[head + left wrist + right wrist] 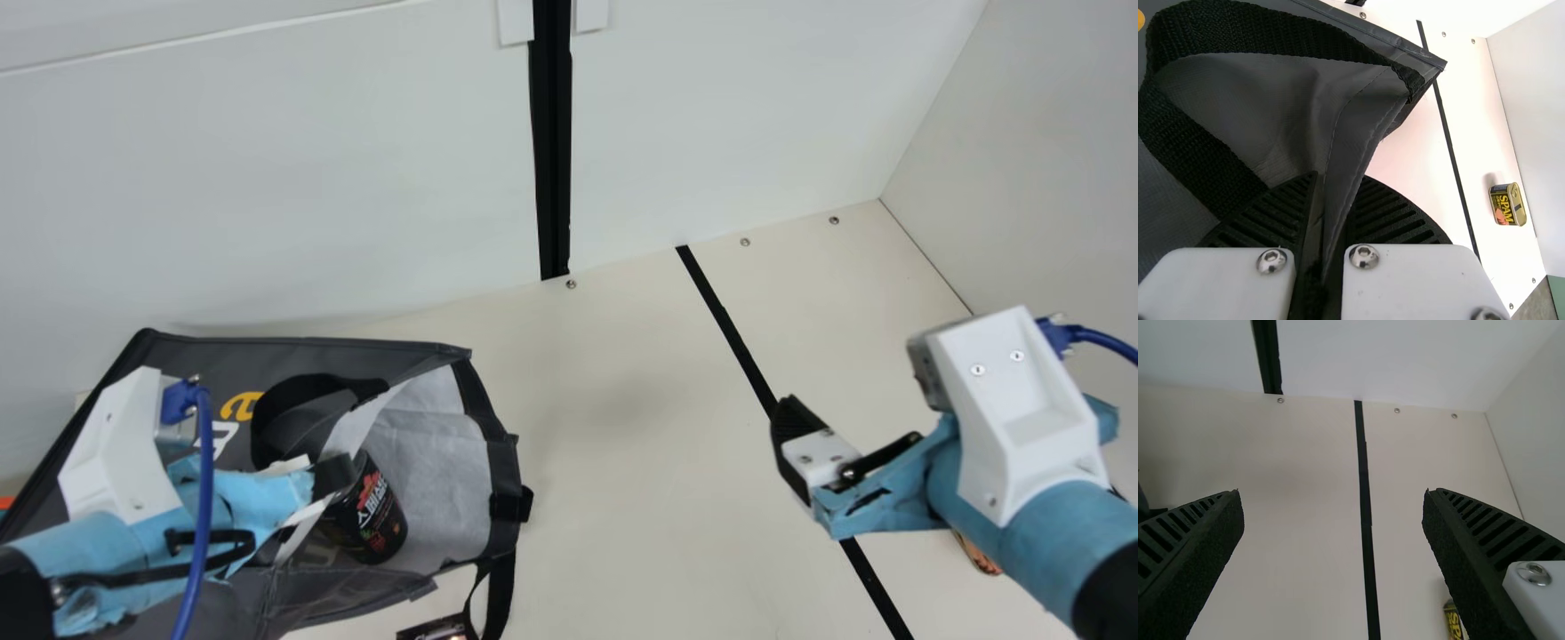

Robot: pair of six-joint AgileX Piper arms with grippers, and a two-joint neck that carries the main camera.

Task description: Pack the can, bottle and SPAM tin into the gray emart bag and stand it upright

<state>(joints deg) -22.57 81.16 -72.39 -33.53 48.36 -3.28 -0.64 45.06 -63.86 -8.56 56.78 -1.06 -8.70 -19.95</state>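
Nearest the camera at the main view's left, the left gripper (pixel 331 478) pinches a fold of the gray emart bag (pixel 356 348), its fingers drawn close together on the cloth; the bag lies on its side with its mouth facing right, and the dark can (pixel 382 526) sits tilted within that mouth. Farther right, beyond the black line (pixel 729 329) on the table (pixel 622 427), the right gripper (pixel 794 428) holds nothing, fingers spread wide, while the left wrist view shows the SPAM tin (pixel 1508 205) on the table near the side wall (pixel 1538 100).
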